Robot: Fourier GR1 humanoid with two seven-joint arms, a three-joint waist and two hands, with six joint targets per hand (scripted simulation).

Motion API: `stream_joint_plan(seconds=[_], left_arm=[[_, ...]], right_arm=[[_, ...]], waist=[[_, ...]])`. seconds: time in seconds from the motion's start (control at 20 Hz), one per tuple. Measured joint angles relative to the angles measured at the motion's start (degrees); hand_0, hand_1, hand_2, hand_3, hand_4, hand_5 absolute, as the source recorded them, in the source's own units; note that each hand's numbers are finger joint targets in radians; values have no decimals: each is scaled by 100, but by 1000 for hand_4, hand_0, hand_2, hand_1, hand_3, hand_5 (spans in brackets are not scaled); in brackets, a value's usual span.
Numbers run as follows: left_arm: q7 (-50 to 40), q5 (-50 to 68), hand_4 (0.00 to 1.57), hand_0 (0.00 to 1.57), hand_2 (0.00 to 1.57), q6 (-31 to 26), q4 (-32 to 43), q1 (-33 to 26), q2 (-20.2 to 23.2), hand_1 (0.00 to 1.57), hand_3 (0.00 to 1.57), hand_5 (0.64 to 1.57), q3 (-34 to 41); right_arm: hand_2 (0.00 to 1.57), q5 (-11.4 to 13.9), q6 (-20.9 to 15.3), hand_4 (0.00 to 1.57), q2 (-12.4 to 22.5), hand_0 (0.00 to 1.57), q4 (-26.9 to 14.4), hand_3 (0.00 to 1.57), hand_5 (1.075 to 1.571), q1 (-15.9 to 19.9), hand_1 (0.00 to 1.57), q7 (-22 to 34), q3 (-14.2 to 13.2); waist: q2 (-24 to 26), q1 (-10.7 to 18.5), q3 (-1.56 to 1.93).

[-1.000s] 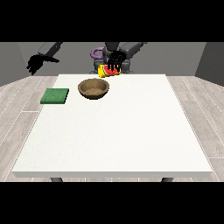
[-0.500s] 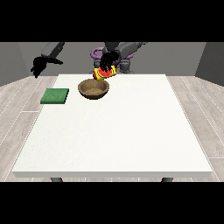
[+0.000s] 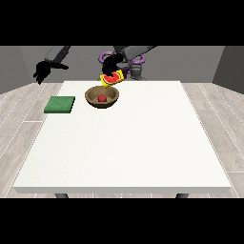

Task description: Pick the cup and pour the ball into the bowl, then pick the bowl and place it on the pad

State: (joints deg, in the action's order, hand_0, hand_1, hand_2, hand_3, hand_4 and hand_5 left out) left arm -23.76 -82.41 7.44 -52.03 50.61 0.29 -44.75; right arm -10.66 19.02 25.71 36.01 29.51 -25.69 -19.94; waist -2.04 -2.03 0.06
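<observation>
The large white rectangular worktop [image 3: 128,143] carries a flat green square pad [image 3: 60,104] near its far left edge. A round brown wooden bowl [image 3: 102,97] sits near the far edge, a short gap to the right of the pad. The hand at the view's left [image 3: 41,73] hangs beyond the worktop's far left corner; its finger state cannot be told. The hand at the view's right [image 3: 112,65] grips a tilted yellow-and-red cup [image 3: 111,79] just above the bowl's far rim. A small red ball [image 3: 102,98] lies inside the bowl.
</observation>
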Motion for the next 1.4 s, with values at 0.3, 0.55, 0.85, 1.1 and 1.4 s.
stream_joint_plan(seconds=[0.3,0.55,0.85,1.1,1.4], left_arm=[[353,-495,1206,1543,1571,-670,-99,526,71,1543,1571,1462,-63],[451,-833,1201,1516,1571,-818,-189,495,36,1516,1571,1462,96],[538,-212,993,364,1571,-292,-752,66,82,364,1571,1555,860],[835,898,878,494,1571,478,-1262,-428,438,494,1551,1565,1982],[1632,2764,803,1173,1243,803,-1542,-894,408,1173,1069,1527,3224]], right_arm=[[0,-14,-16,0,64,0,-165,198,1518,-86,0,-93,-62],[0,-61,34,429,89,0,-147,0,1555,-61,0,5,-49],[0,-181,87,460,25,0,-298,0,1556,-241,0,111,-125],[0,-248,-93,470,-67,0,-272,0,1557,-309,0,207,-186],[0,-287,-259,268,-248,0,-86,0,1566,-249,0,158,-181]], waist=[[71,167,0],[54,143,-3],[35,527,-15],[31,972,-27],[-469,1050,-35]])
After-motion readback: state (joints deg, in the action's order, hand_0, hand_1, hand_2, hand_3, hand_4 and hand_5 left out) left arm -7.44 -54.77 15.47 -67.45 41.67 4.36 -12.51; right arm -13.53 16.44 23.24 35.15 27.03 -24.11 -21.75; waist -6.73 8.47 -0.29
